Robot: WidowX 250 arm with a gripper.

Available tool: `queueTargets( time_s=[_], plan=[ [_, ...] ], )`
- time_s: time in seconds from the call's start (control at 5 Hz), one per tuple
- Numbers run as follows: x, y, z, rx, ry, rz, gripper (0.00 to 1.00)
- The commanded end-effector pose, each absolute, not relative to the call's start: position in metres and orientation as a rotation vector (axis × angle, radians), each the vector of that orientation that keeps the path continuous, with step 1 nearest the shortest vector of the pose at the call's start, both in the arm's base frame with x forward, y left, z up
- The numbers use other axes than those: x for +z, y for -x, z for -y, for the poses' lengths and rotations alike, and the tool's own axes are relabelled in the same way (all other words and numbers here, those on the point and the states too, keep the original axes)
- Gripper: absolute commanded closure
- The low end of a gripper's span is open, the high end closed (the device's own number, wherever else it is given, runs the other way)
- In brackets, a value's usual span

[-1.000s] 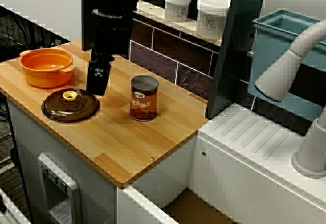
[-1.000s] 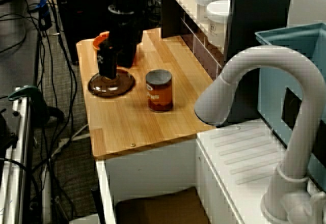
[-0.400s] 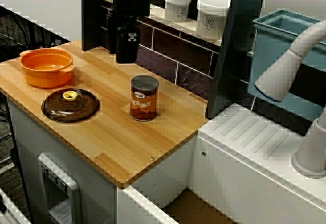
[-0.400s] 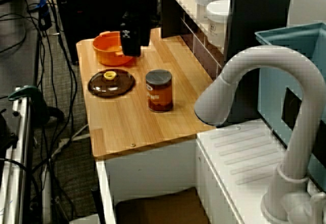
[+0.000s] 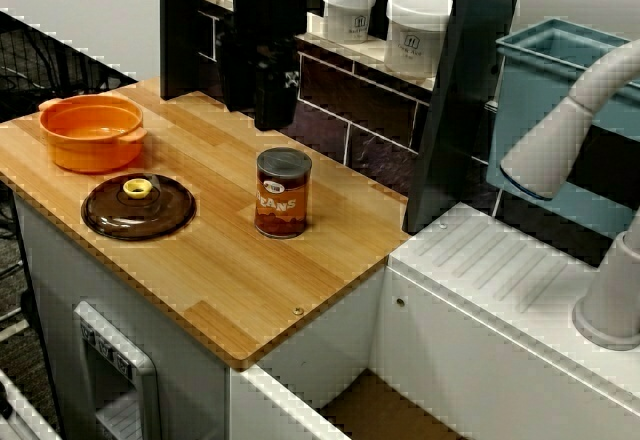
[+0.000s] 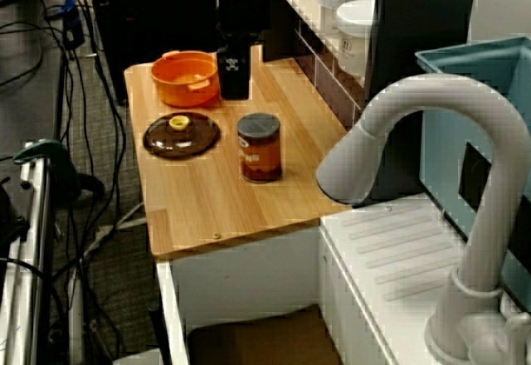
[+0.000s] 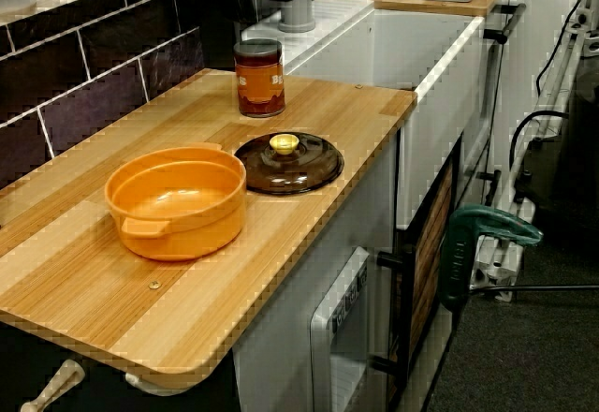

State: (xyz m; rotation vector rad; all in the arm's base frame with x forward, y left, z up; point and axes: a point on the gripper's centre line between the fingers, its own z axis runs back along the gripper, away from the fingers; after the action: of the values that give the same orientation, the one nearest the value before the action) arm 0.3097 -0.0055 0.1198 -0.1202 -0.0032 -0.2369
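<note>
Stretching across the scene, the wooden counter [image 5: 230,290] is carrying everything. The black gripper [image 5: 273,120] is hanging over its far side by the tiled wall, holding nothing; whether its fingers are apart or together cannot be told. The orange pot [image 5: 92,132] is sitting at the left, the brown lid [image 5: 138,207] is lying just nearer, and the can [image 5: 283,193] is standing right of the lid, below the gripper and apart from it.

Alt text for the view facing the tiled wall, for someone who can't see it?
A black pincer hangs low over the back of the wooden counter, apart from the bean can in front of it. Left of the can lie a brown lid and an orange pot, uncovered.
</note>
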Motion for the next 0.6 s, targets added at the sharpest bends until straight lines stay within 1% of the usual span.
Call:
queueTargets(
  time_s=[0.0, 0.4],
  plan=[
    [0.125, -0.317, 0.008, -0.025, 0.139, 0.069, 0.0],
    [0.122, -0.328, 0.015, 0.017, 0.153, 0.068, 0.0]
  ],
)
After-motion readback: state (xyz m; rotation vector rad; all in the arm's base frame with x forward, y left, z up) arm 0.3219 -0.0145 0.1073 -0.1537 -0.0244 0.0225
